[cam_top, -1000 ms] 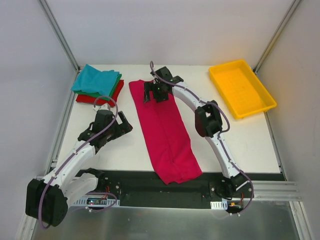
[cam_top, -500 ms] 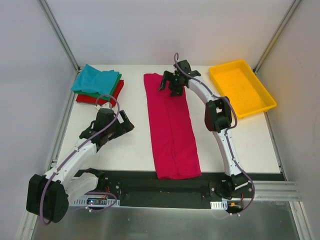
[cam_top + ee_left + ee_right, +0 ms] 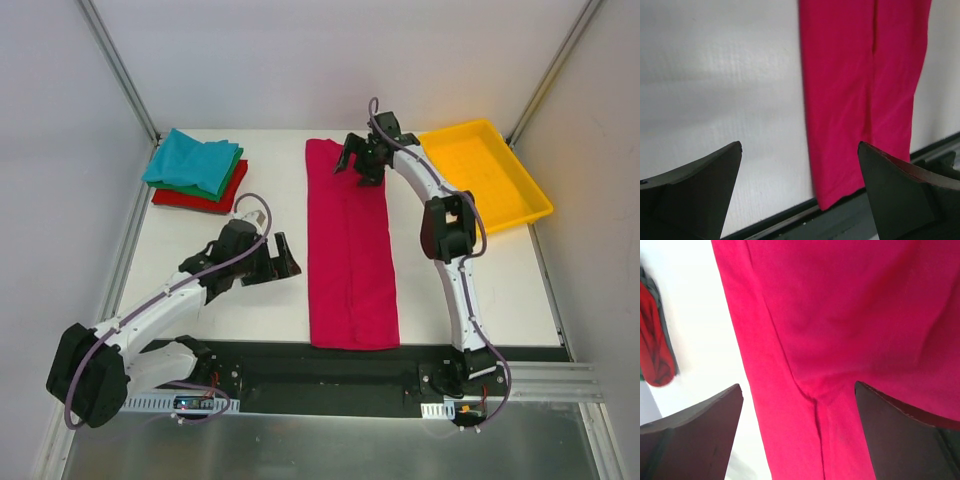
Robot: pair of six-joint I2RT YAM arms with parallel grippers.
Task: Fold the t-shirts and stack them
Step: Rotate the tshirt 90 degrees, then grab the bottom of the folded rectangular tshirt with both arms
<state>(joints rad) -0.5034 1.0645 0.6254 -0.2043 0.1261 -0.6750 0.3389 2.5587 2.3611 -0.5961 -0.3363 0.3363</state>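
Both arms have shifted over the last second. Reaching across the white table (image 3: 505, 285), the right arm (image 3: 452, 262) has swung rightward, closer to the yellow plastic tray (image 3: 482, 172) at the far right corner. The far end of the magenta t-shirt (image 3: 348, 262) has moved right with it. The shirt is folded into a long narrow strip. It lay slanted before and now runs almost straight from the far side of the table to the dark front edge, which its near end reaches.

The right jaws hang over the strip's far end, spread wide. The right wrist view shows only flat pink cloth beneath them, with nothing gripped.

The left arm (image 3: 160, 312) has moved in from the left. Its jaws now sit just beside the shirt's left edge, about halfway along the strip. They are also spread wide and released, with bare table and the shirt's edge between them in the left wrist view.

At the far left corner, well apart from the pink shirt, sits a stack of folded tees. A teal t-shirt (image 3: 190, 160) is on top, a green t-shirt (image 3: 236, 172) shows under it, and a red t-shirt (image 3: 198, 198) is at the bottom.
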